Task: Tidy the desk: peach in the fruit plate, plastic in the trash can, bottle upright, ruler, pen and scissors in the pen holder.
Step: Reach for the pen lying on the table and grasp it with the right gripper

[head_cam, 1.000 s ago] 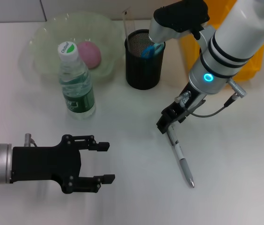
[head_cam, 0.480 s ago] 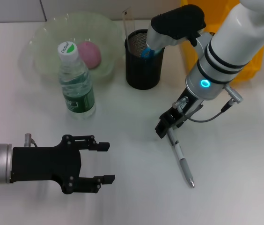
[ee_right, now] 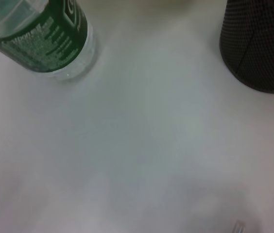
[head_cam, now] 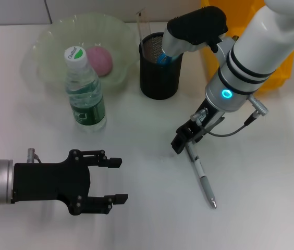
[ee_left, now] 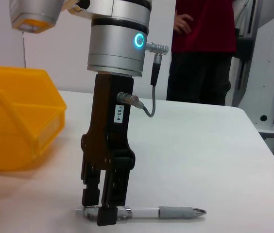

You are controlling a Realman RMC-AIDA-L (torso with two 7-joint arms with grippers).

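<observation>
One white-and-grey ballpoint pen (head_cam: pixel 201 179) lies flat on the white worktop (head_cam: pixel 136 208), its metal tip pointing toward the robot. The right gripper (head_cam: pixel 181 142) stands upright over the pen's far, clear end; in the left wrist view its black jaws reach down to the worktop on either side of the barrel (ee_left: pixel 142 212), part open around it.

One black mesh pen holder (head_cam: pixel 159 67) stands beyond the pen, with a blue scissor handle (head_cam: pixel 163 57) showing inside and one clear ruler (head_cam: pixel 139 23) rising at its far rim. One clear plastic water bottle with a green label and white cap (head_cam: pixel 84 94) stands upright to the holder's left, just in front of one pale green translucent fruit plate (head_cam: pixel 53 49) — in that plate sits one pink peach (head_cam: pixel 100 59). One yellow plastic bin (head_cam: pixel 282 70) is behind the right arm, to the holder's right.

The left gripper (head_cam: pixel 117 180) hovers over bare worktop near the robot, well apart from everything else, its two black jaws spread wide and holding nothing.

One person in a dark red top (ee_left: pixel 205 29) stands beyond the worktop in the left wrist view.
</observation>
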